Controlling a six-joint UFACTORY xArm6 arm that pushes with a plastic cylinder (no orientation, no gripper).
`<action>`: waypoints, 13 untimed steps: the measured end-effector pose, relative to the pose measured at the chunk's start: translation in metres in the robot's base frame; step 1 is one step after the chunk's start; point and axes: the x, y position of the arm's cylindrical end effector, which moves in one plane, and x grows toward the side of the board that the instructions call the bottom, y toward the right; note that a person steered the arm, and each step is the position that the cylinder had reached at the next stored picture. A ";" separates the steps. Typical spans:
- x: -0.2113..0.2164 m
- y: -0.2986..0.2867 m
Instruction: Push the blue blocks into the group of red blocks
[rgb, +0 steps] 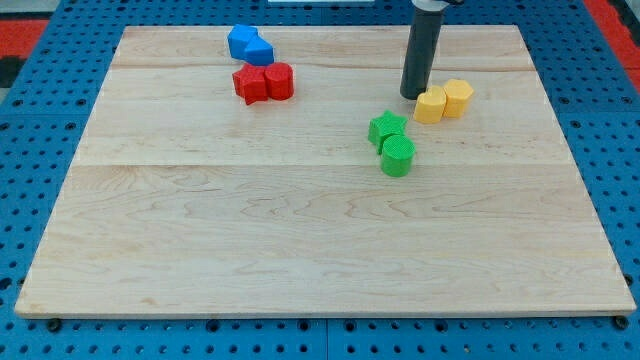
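Two blue blocks (249, 45) just above red blocks (264, 82), upright rod, no claw, my tip (413, 96) touching yellow blocks (444, 101).

Taking the red blocks (264, 82) as landmark: the blue blocks (249, 45) touch them toward the view's top; green blocks (392, 142), yellow blocks (444, 100) and my tip (413, 95) lie well to their right.

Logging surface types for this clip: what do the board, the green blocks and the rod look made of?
The board looks like pale, matte unfinished wood: grain lines and plank seams show. The green blocks look like plastic, possibly 3D-printed: saturated colour, fine ribbed tops. The rod looks like dark matte metal or plastic, hard to tell; my tip rests just left of the yellow blocks.
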 end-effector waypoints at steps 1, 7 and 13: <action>0.000 0.000; -0.097 -0.047; -0.122 -0.243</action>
